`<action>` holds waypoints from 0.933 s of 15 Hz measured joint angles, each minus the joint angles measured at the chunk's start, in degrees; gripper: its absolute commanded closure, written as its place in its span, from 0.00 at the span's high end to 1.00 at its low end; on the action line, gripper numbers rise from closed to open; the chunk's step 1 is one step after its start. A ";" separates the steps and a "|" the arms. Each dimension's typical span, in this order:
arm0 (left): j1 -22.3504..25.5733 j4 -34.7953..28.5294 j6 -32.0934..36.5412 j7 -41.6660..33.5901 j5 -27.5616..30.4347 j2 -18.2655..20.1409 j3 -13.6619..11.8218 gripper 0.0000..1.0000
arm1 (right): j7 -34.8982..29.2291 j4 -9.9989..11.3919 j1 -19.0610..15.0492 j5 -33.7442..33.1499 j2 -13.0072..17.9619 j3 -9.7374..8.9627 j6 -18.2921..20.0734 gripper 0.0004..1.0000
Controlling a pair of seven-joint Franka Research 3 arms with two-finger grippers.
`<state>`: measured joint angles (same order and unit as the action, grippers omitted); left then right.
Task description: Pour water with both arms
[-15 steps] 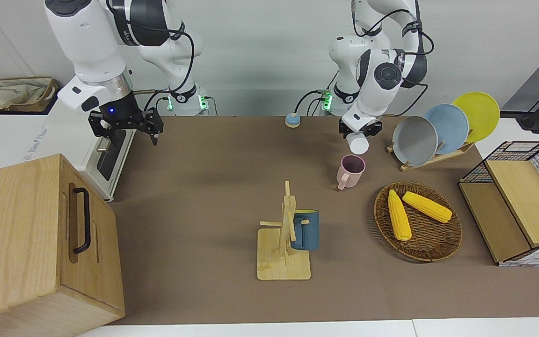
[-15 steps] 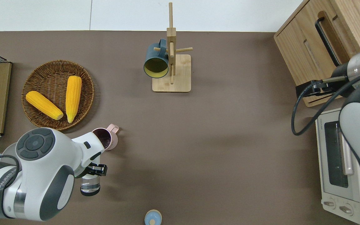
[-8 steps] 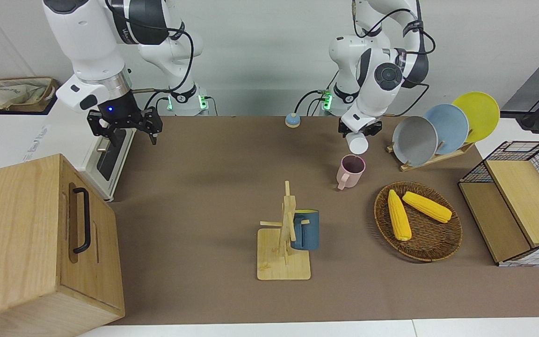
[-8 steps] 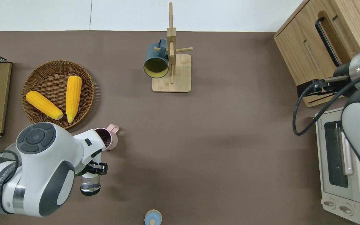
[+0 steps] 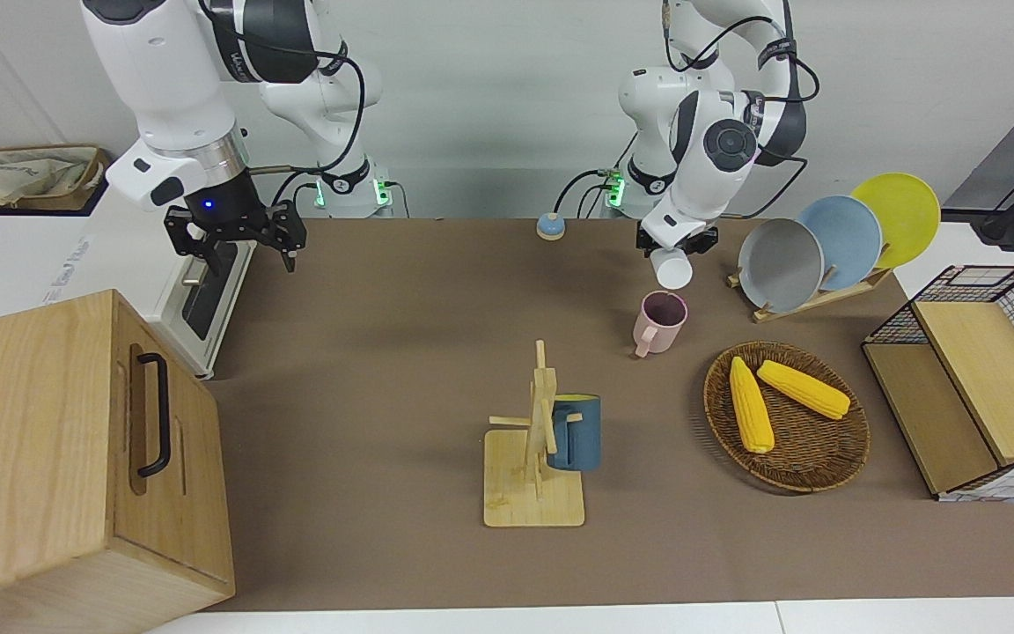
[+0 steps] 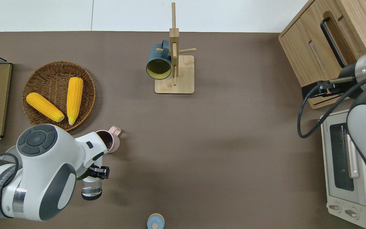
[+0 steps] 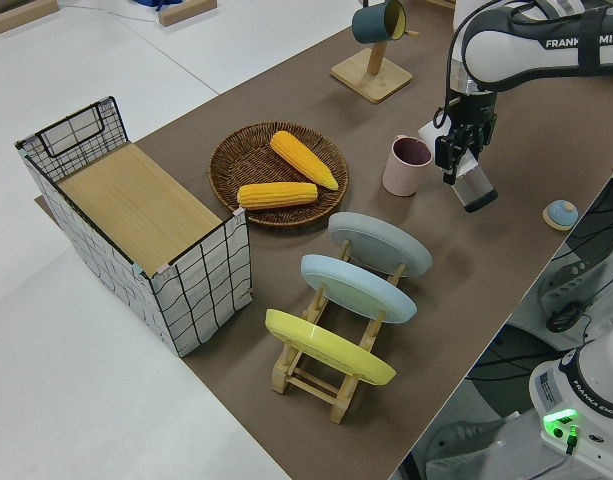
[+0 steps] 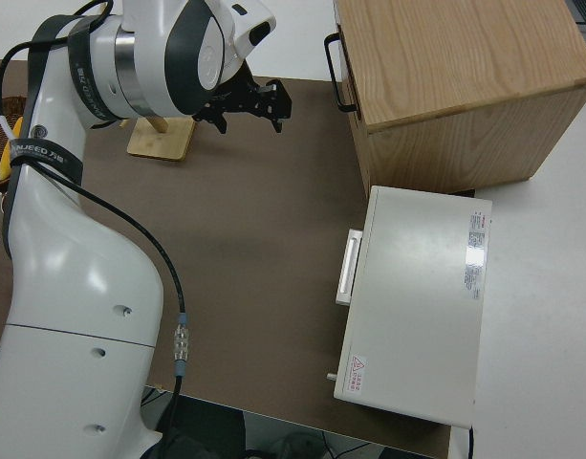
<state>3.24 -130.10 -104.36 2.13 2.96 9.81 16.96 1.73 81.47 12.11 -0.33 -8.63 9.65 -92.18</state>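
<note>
The left gripper (image 5: pixel 673 249) of the glossy white left arm (image 6: pixel 43 165) is clamped on a white and clear container with a black end, held tilted in the air over the brown table (image 6: pixel 221 152) just beside the pale pink handled mug (image 5: pixel 661 322), which stands upright on the table between the robots and the round wicker basket (image 5: pixel 841 445) with two yellow corn cobs (image 5: pixel 750 405). The right gripper (image 5: pixel 238 238) of the other white arm (image 5: pixel 174 84) hangs with its fingers spread and nothing between them, near the white toaster oven (image 6: pixel 345 165) and the wooden cabinet (image 5: pixel 49 440) at its own end of the table. A dark blue mug (image 5: pixel 575 433) hangs on the wooden mug tree (image 5: pixel 535 458), well apart from both grippers.
</note>
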 measured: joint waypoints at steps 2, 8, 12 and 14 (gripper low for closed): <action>0.00 -0.56 -0.39 0.04 0.00 1.39 -0.02 0.00 | 0.00 0.00 0.00 0.00 0.00 0.00 0.00 0.99; 0.00 -8.76 -10.27 0.07 1.25 10.93 -0.14 0.00 | 0.00 -0.04 0.00 0.00 0.03 0.00 0.00 0.99; -1.02 -14.53 -19.10 0.07 3.87 15.27 -0.07 0.00 | 0.00 -0.06 0.00 0.00 0.08 0.00 0.00 0.99; -1.45 -15.23 -20.09 0.10 4.08 15.74 -0.07 0.00 | 0.00 -0.06 0.00 0.00 0.08 0.00 0.00 0.99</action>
<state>1.79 -145.33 -124.44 2.23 7.04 25.54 16.89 1.73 81.41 12.11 -0.33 -8.56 9.66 -92.18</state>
